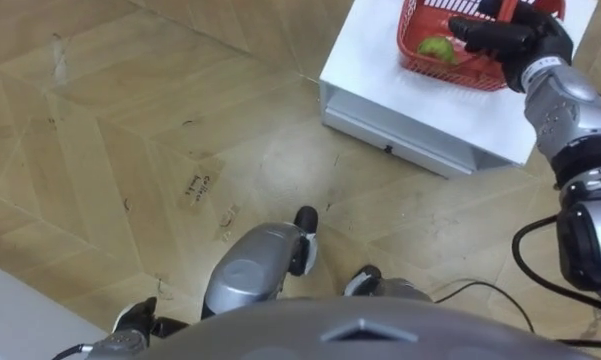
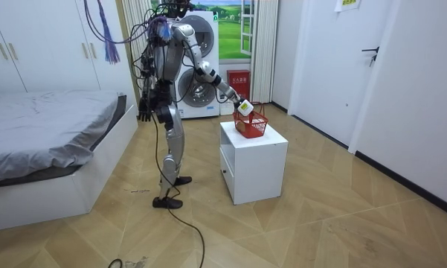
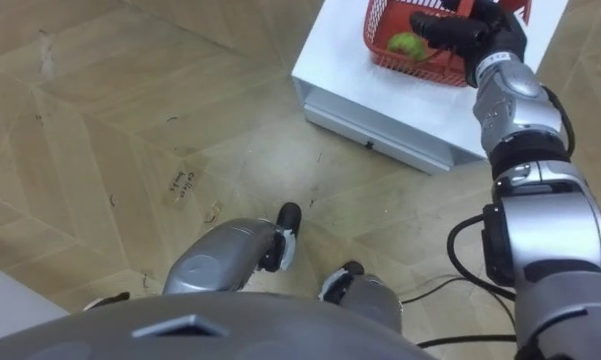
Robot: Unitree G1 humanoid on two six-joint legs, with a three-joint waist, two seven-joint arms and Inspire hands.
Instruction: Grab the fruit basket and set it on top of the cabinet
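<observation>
Red fruit basket (image 1: pixel 448 71) sits on the white counter (image 1: pixel 375 75) with 1 green fruit (image 1: pixel 437 47) inside. Right robot hand (image 1: pixel 510 40) is over the basket at its handle; cannot tell whether it grips. Left robot hand (image 2: pixel 143 113) hangs by the hip, open. The robot stands beside the counter.

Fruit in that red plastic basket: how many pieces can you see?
1: a round green fruit lies in the red plastic mesh basket on the white cabinet, by the robot's black right hand. More may be hidden under that hand.
</observation>
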